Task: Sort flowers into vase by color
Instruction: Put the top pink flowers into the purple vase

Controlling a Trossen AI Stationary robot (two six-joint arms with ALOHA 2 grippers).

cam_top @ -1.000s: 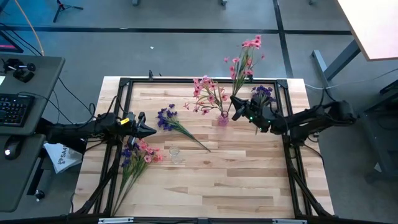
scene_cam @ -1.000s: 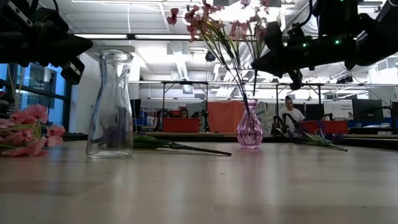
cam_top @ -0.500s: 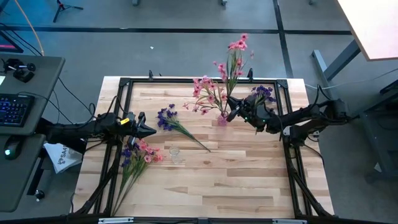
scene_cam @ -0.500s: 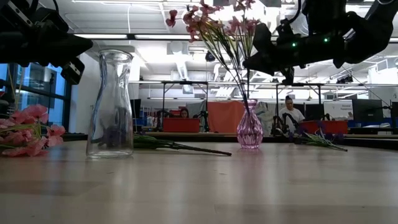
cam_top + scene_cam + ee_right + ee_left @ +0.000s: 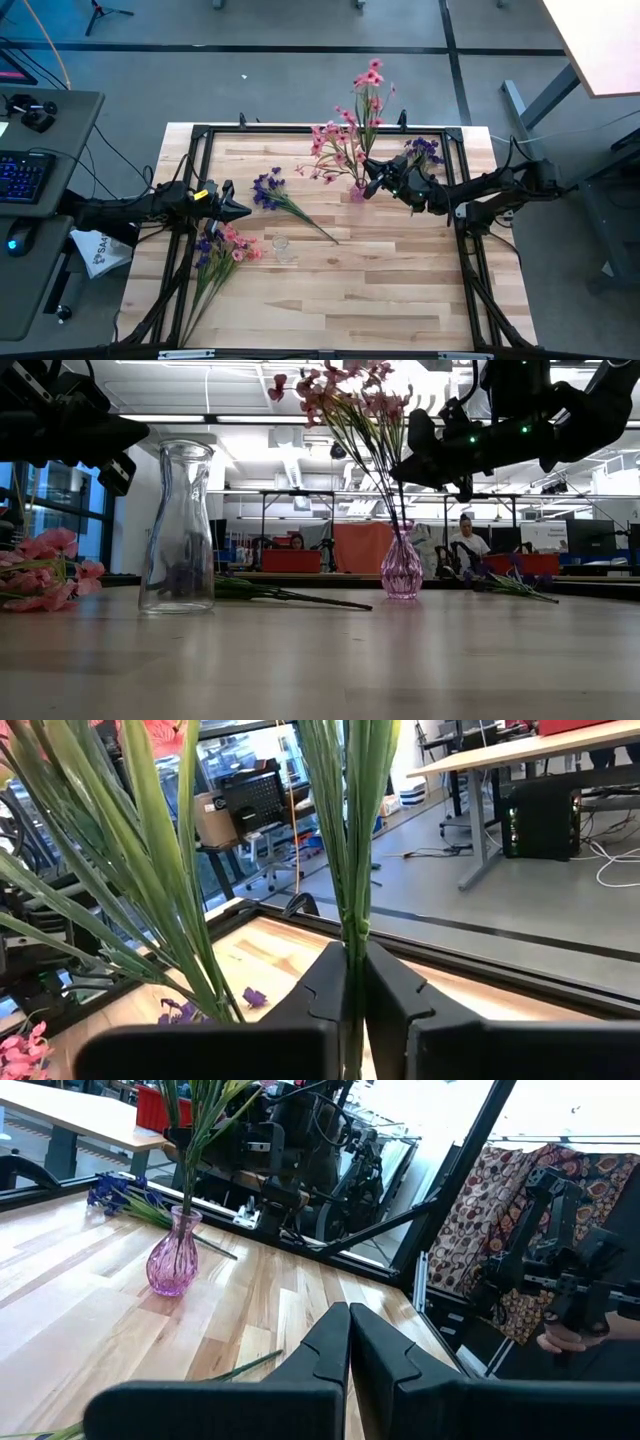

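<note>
1. R gripper [image 5: 368, 181], above the pink glass vase [image 5: 358, 192] at the table's far edge, is clamped on the stems of a pink flower spray [image 5: 368, 90]; fingers [image 5: 325, 985] pinch the green stems tight.
2. Vase already holds other pink sprays [image 5: 335, 150].
3. L gripper [image 5: 243, 209] is clenched, nothing in it, hovering at the table's left side.
4. Purple spray [image 5: 275, 193] lies on the wood just beside the L gripper; another purple bunch [image 5: 423, 150] lies behind the R arm.
5. Clear glass bottle [image 5: 178, 526] stands upright, no flowers in it.
6. Mixed pink/purple bunch [image 5: 222, 245] lies at the left edge of the table [image 5: 380, 290].
</note>
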